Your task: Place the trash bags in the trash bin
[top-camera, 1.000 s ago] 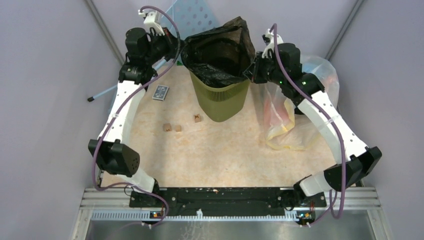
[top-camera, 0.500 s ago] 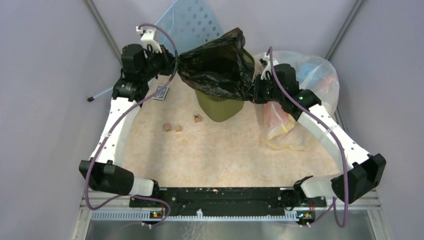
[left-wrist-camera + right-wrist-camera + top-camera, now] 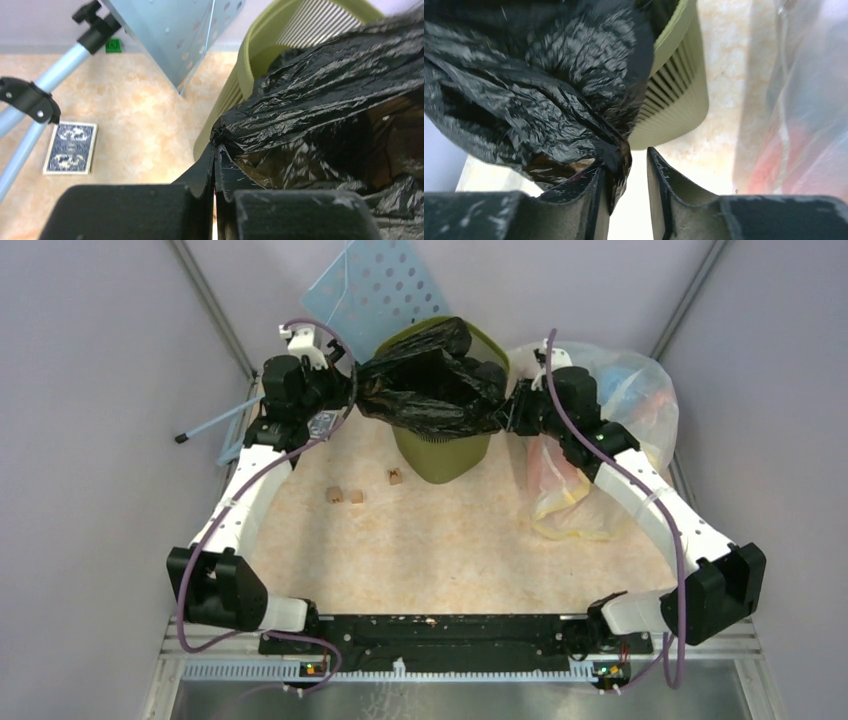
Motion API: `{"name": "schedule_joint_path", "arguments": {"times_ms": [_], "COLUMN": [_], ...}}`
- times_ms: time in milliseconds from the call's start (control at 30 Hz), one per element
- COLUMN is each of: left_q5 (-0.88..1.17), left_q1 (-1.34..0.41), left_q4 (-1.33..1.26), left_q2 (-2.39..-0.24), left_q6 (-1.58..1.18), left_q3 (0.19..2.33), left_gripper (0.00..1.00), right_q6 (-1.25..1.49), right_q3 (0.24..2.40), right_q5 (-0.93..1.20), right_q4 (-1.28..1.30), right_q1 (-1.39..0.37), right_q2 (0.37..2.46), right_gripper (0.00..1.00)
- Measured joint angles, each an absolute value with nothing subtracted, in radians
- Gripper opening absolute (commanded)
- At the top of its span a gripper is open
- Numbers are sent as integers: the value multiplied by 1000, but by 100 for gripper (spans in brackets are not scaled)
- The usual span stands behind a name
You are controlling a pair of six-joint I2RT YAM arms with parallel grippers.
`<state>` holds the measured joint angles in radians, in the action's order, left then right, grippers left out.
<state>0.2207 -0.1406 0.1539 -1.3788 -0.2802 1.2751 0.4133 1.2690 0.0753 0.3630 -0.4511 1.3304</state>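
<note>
Over the 12 o'clock end of the table (image 3: 450, 540), a glossy crinkled black plastic bag (image 3: 430, 385) is draped across the olive-green mesh-sided plastic bin (image 3: 440, 455). The left gripper (image 3: 216, 150) pinches the bag's 9 o'clock edge. At 3 o'clock, the right gripper (image 3: 625, 160) has its fingers spread, and the bag edge lies against one of them.

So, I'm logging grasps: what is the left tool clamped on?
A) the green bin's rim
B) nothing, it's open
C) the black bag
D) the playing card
C: the left wrist view shows the left tool pinched shut on a fold of the black bag, just beside the bin and its rim.
</note>
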Motion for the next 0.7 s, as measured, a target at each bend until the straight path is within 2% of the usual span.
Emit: {"name": "schedule_joint_path", "arguments": {"times_ms": [233,367,500,700], "left_q5": [204,209,248,367], "left_q1": [-139,-139,-138,-138], "left_q4": [27,-9,-52,-84], "left_q2": [-1428,-1488,-1559,-1664], "left_q6": [-307,-324,-358,-393], "left_q3": [1301,1347,1366,1390], "left_gripper": [3,16,23,40], "right_q6": [412,413,414,387], "right_q3": [1269,1272,1275,1266], "right_q5": [72,71,81,210], "right_q4": [277,254,241,186], "right_q1": [-380,-350,-342,-331], "right_q2": [1330,1346,1396,1460], "right_gripper": [35,36,39,46]}}
